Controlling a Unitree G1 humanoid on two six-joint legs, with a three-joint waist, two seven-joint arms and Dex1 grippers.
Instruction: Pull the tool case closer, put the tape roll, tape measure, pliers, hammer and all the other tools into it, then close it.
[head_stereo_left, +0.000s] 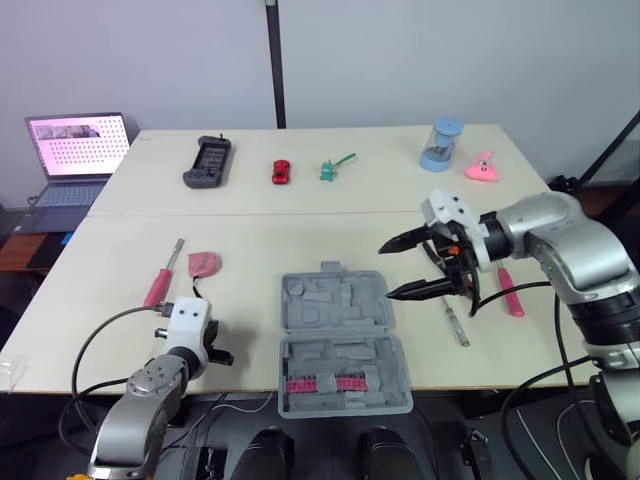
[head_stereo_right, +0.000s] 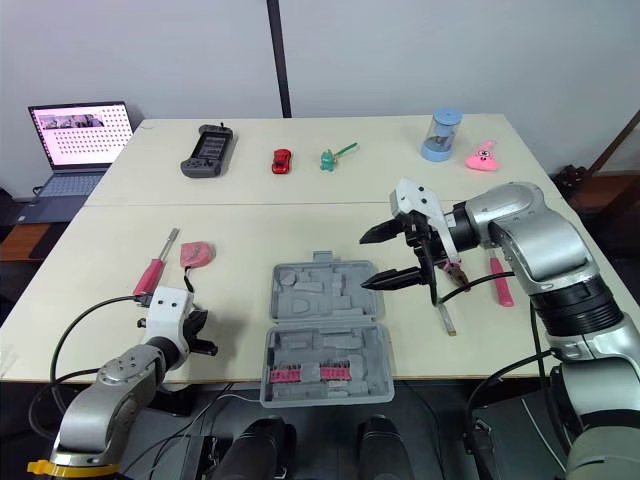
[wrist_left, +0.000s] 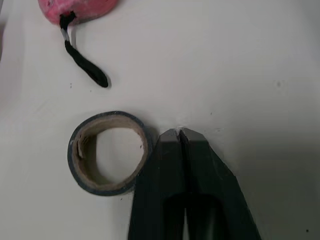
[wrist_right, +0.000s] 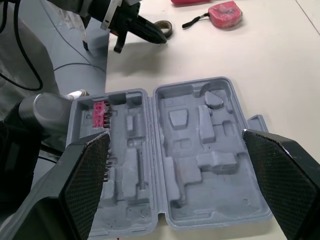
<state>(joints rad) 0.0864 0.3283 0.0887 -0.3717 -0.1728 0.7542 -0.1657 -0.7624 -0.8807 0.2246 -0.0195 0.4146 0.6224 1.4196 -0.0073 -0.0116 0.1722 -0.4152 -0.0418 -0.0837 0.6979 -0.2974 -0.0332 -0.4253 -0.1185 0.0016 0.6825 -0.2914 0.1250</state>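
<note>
Nearest the front edge of the table (head_stereo_left: 300, 235) lies the tool case (head_stereo_left: 340, 345), open flat, with its grey moulded trays up and a row of pink bits (head_stereo_left: 320, 384) in the half by the edge. It looks like light, stiff plastic that would slide easily on the smooth top, and its rim or far handle would give the firmest hold.

Near the front left corner, the left gripper (wrist_left: 180, 134) has its fingers pressed together and holds nothing. Its tips sit on the table just beside the tape roll (wrist_left: 107, 152). The roll lies flat, a dark ring on a cardboard core. It is probably light and rigid, and best pinched through the wall, with one finger in the hole and one outside.

Just behind it is the pink tape measure (wrist_left: 75, 7) with its black strap. It is likely compact, hard and a little heavier.

The right gripper (head_stereo_left: 388, 270) hangs spread wide above the case's right side, empty. A pink-handled tool (head_stereo_left: 510, 293) and a slim metal one (head_stereo_left: 457, 325) lie beyond it.
</note>
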